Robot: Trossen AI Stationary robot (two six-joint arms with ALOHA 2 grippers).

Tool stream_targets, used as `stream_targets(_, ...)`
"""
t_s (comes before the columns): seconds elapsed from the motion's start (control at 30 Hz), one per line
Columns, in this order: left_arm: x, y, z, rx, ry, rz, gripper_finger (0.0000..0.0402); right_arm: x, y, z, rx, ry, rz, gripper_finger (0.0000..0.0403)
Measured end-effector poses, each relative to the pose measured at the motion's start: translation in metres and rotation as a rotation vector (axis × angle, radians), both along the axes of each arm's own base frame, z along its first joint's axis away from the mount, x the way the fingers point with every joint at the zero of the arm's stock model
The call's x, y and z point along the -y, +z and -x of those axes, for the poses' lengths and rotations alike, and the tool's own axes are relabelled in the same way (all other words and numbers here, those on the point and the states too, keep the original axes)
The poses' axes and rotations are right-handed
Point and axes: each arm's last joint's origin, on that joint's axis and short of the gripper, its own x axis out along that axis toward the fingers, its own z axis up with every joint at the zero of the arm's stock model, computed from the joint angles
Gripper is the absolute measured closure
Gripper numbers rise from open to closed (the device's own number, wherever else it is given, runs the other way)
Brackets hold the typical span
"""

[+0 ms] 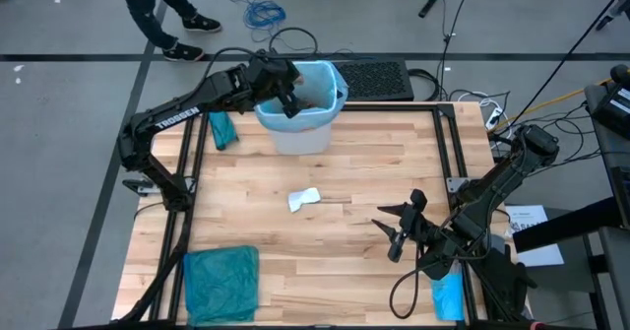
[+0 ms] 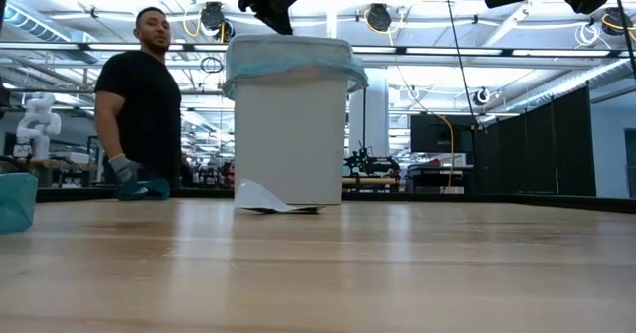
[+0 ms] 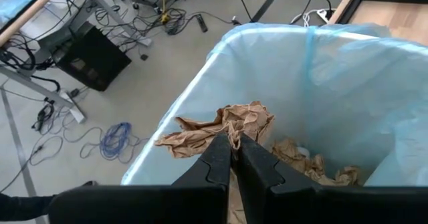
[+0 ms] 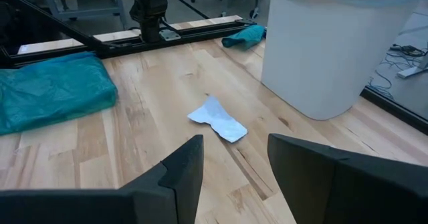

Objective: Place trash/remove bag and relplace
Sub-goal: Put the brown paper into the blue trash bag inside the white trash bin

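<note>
- We count one white plastic bin (image 1: 300,133) lined with one translucent sky-blue bag (image 3: 348,83); it stands at the table's far edge
- Left gripper (image 3: 231,158) over the bin mouth, fingers pinched on one crumpled brown paper scrap (image 3: 221,127); at least one more scrap (image 3: 311,164) inside
- Right gripper (image 4: 234,164) empty, fingers apart, near one white paper piece (image 1: 303,199)
- Two teal bags: folded (image 1: 220,283); bunched (image 1: 222,128)

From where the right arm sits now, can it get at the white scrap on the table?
Probably yes. The right gripper is open and holds nothing, and the white scrap lies flat on bare table ahead of it with nothing between. The bin stands off to one side.
</note>
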Motion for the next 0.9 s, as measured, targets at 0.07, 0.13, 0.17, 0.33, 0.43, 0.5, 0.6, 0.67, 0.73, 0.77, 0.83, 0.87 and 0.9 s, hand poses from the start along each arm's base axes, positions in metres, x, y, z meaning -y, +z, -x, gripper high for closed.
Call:
stream_targets(0.07,0.0002,-0.0005,0.0003,-0.006,0.000,0.003,0.0380,0.0000,0.0000,0.0000,0.000,0.000,0.000,0.0243)
stream_targets(0.13,0.0003,-0.0010,0.0005,-0.010,0.001,0.006,0.0379,0.0000,0.0000,0.0000,0.000,0.000,0.000,0.0243)
stream_targets(0.17,0.0003,-0.0011,0.0006,-0.009,0.002,0.007,0.0379,0.0000,0.0000,0.0000,0.000,0.000,0.000,0.0243)
stream_targets(0.33,0.0005,-0.0014,0.0005,-0.007,-0.005,0.014,0.0379,0.0000,0.0000,0.0000,0.000,0.000,0.000,0.0243)
stream_targets(0.43,0.0013,-0.0017,-0.0004,0.003,-0.039,0.037,0.0379,0.0000,0.0000,0.0000,0.000,0.000,0.000,0.0243)
stream_targets(0.5,0.0016,-0.0018,-0.0006,0.003,-0.041,0.038,0.0379,0.0000,0.0000,0.0000,0.000,0.000,0.000,0.0243)
stream_targets(0.6,0.0017,-0.0019,-0.0008,0.008,-0.053,0.046,0.0379,0.0000,0.0000,0.0000,0.000,0.000,0.000,0.0243)
stream_targets(0.67,0.0020,-0.0020,-0.0010,0.010,-0.063,0.053,0.0379,0.0000,0.0000,0.0000,0.000,0.000,0.000,0.0243)
stream_targets(0.73,0.0021,-0.0020,-0.0011,0.012,-0.068,0.056,0.0379,0.0000,0.0000,0.0000,0.000,0.000,0.000,0.0243)
stream_targets(0.77,0.0022,-0.0020,-0.0012,0.013,-0.071,0.058,0.0379,0.0000,0.0000,0.0000,0.000,0.000,0.000,0.0243)
stream_targets(0.83,0.0024,-0.0020,-0.0013,0.013,-0.072,0.058,0.0379,0.0000,0.0000,0.0000,0.000,0.000,0.000,0.0243)
stream_targets(0.87,0.0023,-0.0020,-0.0012,0.013,-0.072,0.058,0.0379,0.0001,0.0000,0.0000,0.000,-0.001,0.000,0.0243)
stream_targets(0.9,0.0021,-0.0021,-0.0013,0.013,-0.071,0.058,0.0379,0.0000,0.0000,0.0000,0.000,0.000,0.000,0.0243)
